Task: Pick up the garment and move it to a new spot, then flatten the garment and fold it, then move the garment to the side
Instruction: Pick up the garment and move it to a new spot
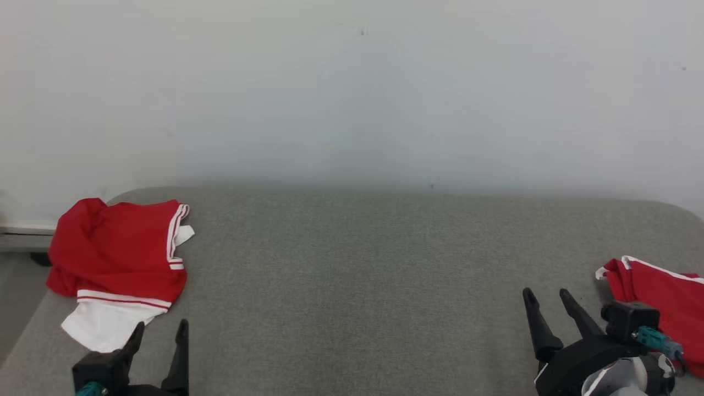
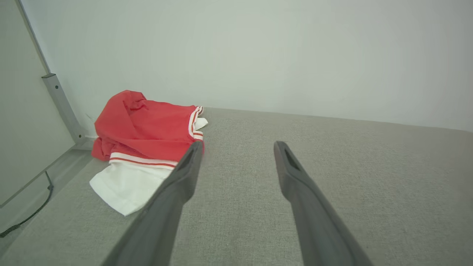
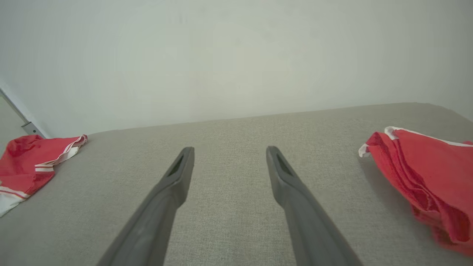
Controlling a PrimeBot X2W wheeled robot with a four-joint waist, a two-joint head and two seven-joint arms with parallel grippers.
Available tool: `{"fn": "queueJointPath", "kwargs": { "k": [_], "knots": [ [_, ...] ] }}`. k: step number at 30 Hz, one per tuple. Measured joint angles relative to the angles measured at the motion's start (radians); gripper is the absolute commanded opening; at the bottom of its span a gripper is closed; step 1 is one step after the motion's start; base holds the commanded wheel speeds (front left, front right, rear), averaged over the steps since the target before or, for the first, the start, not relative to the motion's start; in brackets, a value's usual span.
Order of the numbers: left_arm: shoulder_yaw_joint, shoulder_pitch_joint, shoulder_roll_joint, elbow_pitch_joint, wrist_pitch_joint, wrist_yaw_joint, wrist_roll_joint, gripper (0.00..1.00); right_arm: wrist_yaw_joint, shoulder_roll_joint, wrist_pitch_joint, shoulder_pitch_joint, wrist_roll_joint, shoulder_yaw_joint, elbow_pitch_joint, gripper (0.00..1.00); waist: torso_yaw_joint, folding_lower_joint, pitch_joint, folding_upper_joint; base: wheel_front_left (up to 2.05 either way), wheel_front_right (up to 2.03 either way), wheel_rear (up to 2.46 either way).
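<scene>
We see left gripper (image 1: 160, 334) lower left, fingers spread wide, empty. Right gripper (image 1: 549, 312) lower right, likewise wide, empty. Crumpled red-white garment (image 1: 118, 258) at left on grey cushion (image 1: 357, 286); second red garment (image 1: 665, 302) at right edge.

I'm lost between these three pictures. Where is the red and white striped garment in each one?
Head view: the striped garment lies at the left, on the cushion's left end.
Left wrist view: left of centre, near the back.
Right wrist view: at the far left edge.
Shared landmark: the line where the grey cushion meets the pale wall.
</scene>
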Motion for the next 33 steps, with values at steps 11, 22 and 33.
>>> {"fn": "queueJointPath", "kwargs": {
  "k": [11,22,33],
  "knots": [
    [0.065,0.053,0.04,-0.047,-0.007,0.001,0.023,1.0,0.022,0.061,0.034,-0.049,0.0,0.067,0.013,1.0,0.149,0.0,0.001,0.0,0.0,0.0,0.0],
    [0.088,0.055,0.038,-0.067,0.01,0.001,0.021,1.0,0.023,0.076,0.034,-0.077,0.002,0.068,0.02,1.0,0.302,0.0001,0.025,0.0,0.0,0.0,0.0],
    [0.074,-0.025,-0.008,-0.03,0.043,-0.002,-0.017,1.0,0.023,0.067,0.033,-0.071,0.003,0.067,0.028,1.0,0.358,0.0001,0.051,0.0001,0.0,0.0,0.0]
  ]
}}
